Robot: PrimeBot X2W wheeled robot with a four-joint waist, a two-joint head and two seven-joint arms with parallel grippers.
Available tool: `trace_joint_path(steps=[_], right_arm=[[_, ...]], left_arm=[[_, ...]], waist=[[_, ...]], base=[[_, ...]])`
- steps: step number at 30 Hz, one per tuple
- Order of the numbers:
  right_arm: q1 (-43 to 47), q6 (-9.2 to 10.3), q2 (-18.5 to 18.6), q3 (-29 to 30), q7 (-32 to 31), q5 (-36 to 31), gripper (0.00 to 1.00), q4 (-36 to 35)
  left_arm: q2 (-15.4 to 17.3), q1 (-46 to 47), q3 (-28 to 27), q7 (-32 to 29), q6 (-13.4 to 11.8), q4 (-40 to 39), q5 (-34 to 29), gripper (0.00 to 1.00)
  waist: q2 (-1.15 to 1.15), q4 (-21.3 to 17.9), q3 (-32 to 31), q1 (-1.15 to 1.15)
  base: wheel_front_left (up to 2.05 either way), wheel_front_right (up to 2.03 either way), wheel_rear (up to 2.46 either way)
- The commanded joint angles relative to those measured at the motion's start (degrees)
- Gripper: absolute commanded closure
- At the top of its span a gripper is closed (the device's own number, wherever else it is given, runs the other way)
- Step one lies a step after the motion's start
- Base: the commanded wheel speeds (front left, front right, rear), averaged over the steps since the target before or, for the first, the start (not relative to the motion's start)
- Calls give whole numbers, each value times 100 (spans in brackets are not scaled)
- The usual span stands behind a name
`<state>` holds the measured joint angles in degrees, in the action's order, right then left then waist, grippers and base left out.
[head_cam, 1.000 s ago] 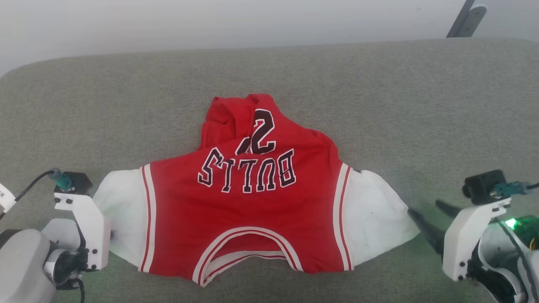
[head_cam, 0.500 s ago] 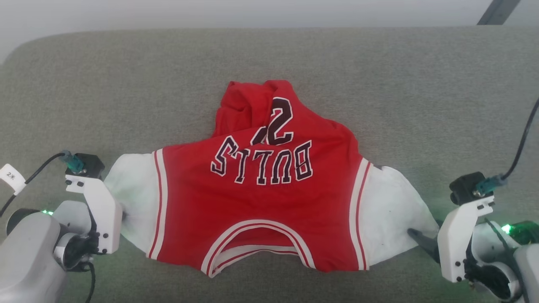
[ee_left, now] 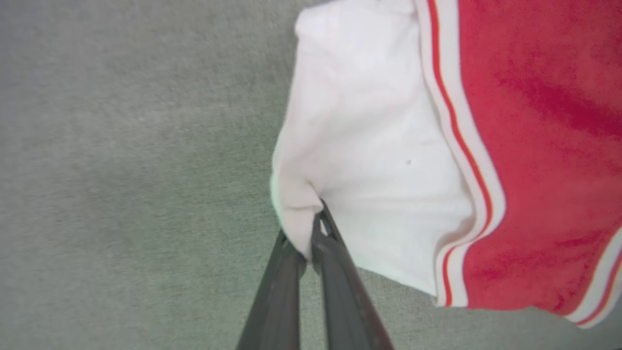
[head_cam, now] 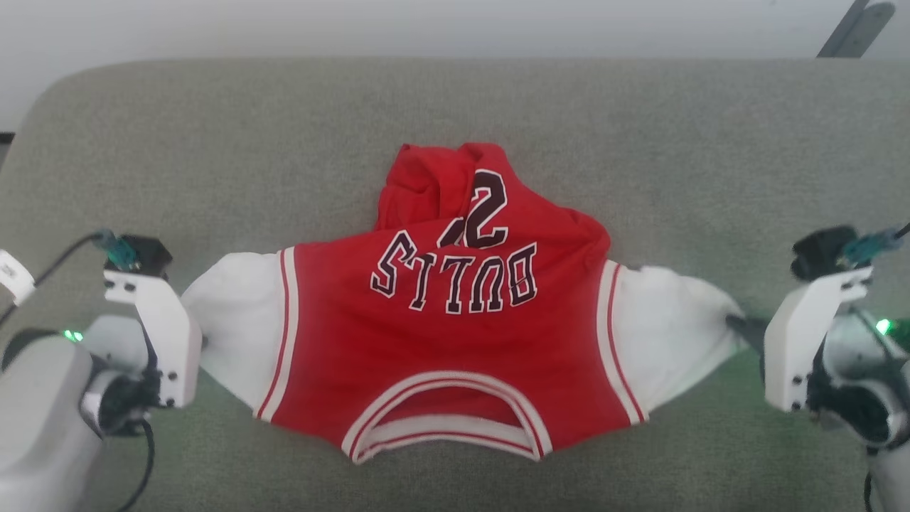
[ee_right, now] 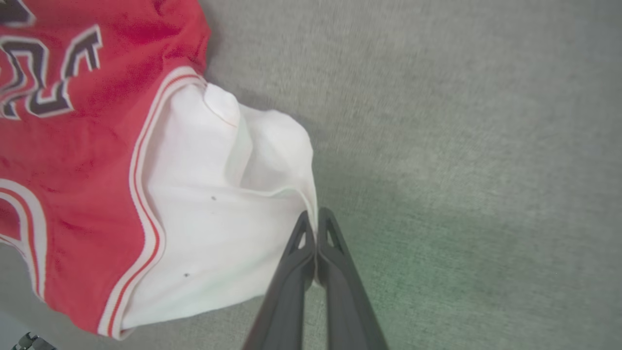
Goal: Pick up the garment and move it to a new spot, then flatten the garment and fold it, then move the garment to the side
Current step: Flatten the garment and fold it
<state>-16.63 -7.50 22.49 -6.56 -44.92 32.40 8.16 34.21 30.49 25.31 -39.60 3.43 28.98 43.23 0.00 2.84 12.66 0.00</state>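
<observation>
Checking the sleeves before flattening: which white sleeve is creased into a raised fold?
The white sleeve in the right gripper: a raised fold runs across it; the other sleeve, in the left gripper, lies nearly smooth.

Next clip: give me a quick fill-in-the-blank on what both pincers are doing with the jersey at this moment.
1. The left pincer is shut on the edge of the garment's white ____.
2. The right pincer is ____ on the opposite sleeve.
3. In the head view the chest lettering reads ____, upside down.
4. Between its sleeves, the garment's body is ____ in colour.

Missing words: sleeve; shut; BULLS; red.
</observation>
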Motion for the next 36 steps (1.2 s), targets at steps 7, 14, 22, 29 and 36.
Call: trace_joint_path(steps=[7,14,22,29,36], right_arm=[[-641,1,71,147,-47,80,100,-316],[-1622,1,61,15,280,10,100,-237],[-2582,1,271,-397,836,-12,100,149],[-3421,1,391,-819,1405,27,100,563],[-4054,1,441,-1187,1971,14,100,978]], left_arm=[[256,371,-185,-335,-181,-582,142,100],[380,1039,-333,-549,-274,-939,121,100],[291,1947,-405,-369,-108,-776,17,100],[204,2737,-358,-19,52,-448,-209,100],[78,3306,-303,400,187,-90,-356,100]], waist=[[0,-68,-539,0],[0,-160,-1026,0],[0,-206,-1324,0],[0,-273,-1362,0],[0,-326,-1330,0]], base=[[0,0,0],[0,0,0],[0,0,0],[0,0,0],[0,0,0]])
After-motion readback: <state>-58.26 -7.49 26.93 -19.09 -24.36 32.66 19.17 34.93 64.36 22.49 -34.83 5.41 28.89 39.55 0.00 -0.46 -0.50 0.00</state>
